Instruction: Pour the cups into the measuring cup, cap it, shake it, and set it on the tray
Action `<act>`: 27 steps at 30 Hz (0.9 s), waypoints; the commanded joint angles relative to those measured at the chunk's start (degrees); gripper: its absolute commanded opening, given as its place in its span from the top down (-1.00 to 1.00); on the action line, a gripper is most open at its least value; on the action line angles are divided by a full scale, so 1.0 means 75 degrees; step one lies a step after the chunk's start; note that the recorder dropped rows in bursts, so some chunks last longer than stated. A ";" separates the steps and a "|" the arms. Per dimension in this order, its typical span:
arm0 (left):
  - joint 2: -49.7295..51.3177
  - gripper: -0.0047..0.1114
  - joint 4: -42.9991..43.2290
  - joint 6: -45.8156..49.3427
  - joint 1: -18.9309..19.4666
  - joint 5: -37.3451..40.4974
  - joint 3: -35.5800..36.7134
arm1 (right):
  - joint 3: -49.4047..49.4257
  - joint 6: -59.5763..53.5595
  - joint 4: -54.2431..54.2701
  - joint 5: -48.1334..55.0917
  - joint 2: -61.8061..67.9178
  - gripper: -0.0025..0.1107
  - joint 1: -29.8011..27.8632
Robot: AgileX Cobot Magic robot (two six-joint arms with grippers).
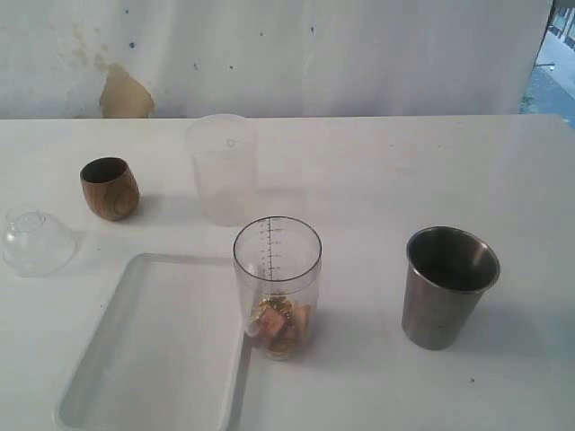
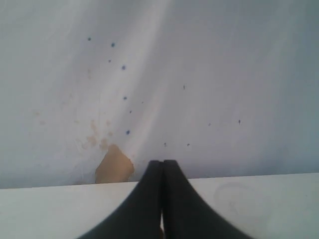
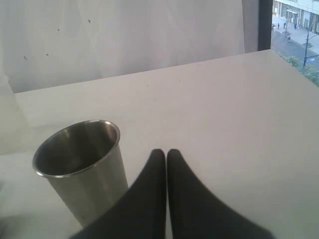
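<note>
While my L pincer (image 2: 162, 169) & R pincer (image 3: 166, 157) are pressed together, empty, the measuring cup (image 1: 277, 269) stands uncapped on the tabletop (image 1: 377, 180) just beside the tray (image 1: 153, 359); steel tumbler (image 1: 446, 287) to its right, wooden cup (image 1: 110, 189) back-left.

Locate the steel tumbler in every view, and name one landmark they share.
Exterior view: steel tumbler stands right of the measuring cup.
Left wrist view: not in it.
Right wrist view: close beside the shut right gripper.
Shared landmark: the speckled white backdrop behind the table.

Tray (image 1: 153, 359) and frosted cup (image 1: 222, 171) crowd measuring cup (image 1: 277, 269) — tumbler (image 1: 446, 292) side open.
</note>
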 commanded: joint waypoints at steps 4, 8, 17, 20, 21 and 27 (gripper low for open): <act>-0.0317 0.92 0.0069 -0.0037 -0.0089 -0.0109 0.0106 | 0.0003 0.0003 -0.0037 -0.0069 -0.0020 0.96 0.0002; -0.0317 0.92 0.0069 -0.0022 -0.0089 -0.0089 0.0106 | 0.0003 0.0003 -0.0037 -0.0069 -0.0020 0.96 0.0002; -0.0317 0.92 0.0069 -0.0022 -0.0089 -0.0089 0.0106 | 0.0003 0.0003 -0.0037 -0.0069 -0.0020 0.96 0.0002; -0.0317 0.92 0.0069 -0.0025 -0.0089 -0.0072 0.0122 | 0.0003 0.0003 -0.0037 -0.0069 -0.0020 0.96 0.0002; -0.0325 0.92 0.0008 -0.0025 -0.0089 -0.0050 0.0122 | 0.0003 0.0003 -0.0037 -0.0069 -0.0020 0.96 0.0002; -0.0403 0.92 -0.0931 0.0481 -0.0057 0.0226 0.0122 | 0.0003 0.0003 -0.0037 -0.0069 -0.0020 0.96 0.0002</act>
